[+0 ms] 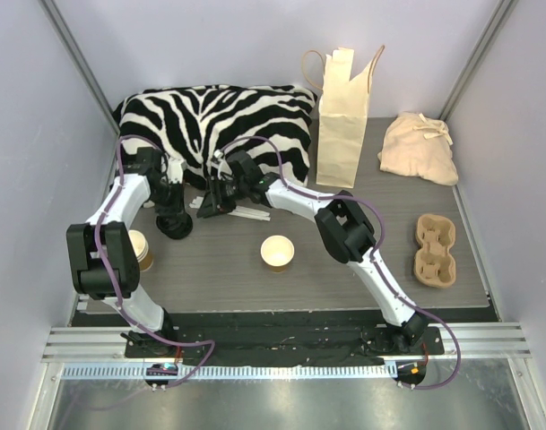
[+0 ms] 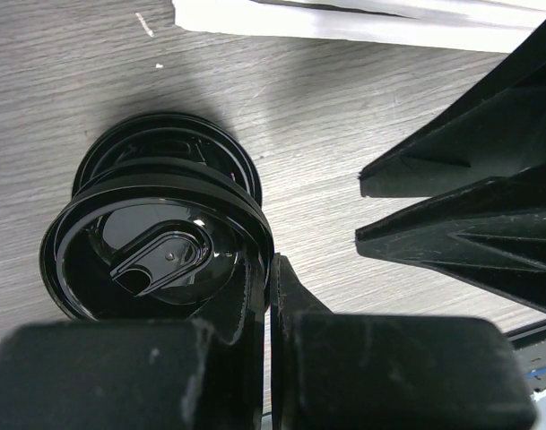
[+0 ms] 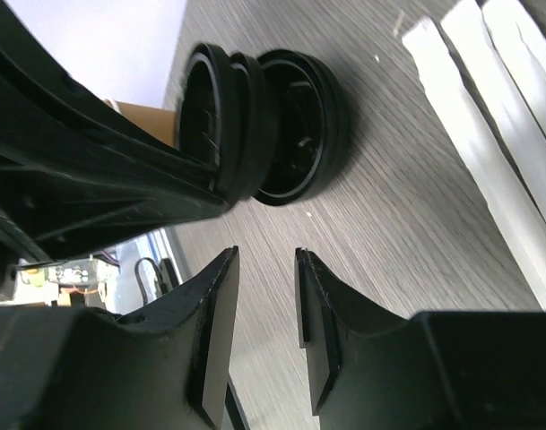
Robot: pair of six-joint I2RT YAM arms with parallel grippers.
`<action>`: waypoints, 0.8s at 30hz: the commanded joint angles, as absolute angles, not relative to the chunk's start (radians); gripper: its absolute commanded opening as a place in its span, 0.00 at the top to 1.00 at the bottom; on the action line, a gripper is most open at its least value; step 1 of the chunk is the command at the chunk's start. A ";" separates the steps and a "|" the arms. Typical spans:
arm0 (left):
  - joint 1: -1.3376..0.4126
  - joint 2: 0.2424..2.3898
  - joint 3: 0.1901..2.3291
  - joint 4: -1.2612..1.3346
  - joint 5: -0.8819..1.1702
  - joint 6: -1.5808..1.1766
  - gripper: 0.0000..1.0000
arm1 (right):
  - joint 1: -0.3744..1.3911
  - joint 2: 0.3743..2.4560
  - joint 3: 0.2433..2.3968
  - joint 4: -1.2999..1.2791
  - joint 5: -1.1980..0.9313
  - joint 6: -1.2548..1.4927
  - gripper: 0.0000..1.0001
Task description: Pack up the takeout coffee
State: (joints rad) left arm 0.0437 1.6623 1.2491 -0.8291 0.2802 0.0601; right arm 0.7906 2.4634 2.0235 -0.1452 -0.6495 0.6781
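The takeout coffee cup [image 1: 277, 252], open-topped brown kraft paper, stands upright mid-table, apart from both grippers. My left gripper [image 1: 174, 206] is shut on the rim of a black lid [image 2: 156, 260], held tilted just above another black lid [image 2: 165, 148] that lies on the table. The grip also shows in the left wrist view [image 2: 268, 269]. My right gripper [image 1: 214, 199] is open a little and empty [image 3: 266, 260], just right of the lids [image 3: 255, 125]. A brown cup with a white top [image 1: 140, 249] stands at the left, partly behind my left arm.
White paper-wrapped straws [image 1: 246, 212] lie beside my right gripper. A tall paper bag [image 1: 342, 125] stands at the back, with a zebra pillow [image 1: 219, 121] to its left and a beige cloth bag [image 1: 419, 148] to its right. A pulp cup carrier [image 1: 434, 249] lies at the right.
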 commanded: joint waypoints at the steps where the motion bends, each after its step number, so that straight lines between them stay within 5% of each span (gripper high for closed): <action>1: 0.052 1.658 1.258 -0.819 0.330 0.074 1.00 | 0.795 2.471 2.069 -0.049 -0.650 0.721 0.61; 24: 0.067 1.649 1.258 -0.839 0.351 0.092 1.00 | 0.831 2.566 2.160 0.029 -0.624 0.756 0.67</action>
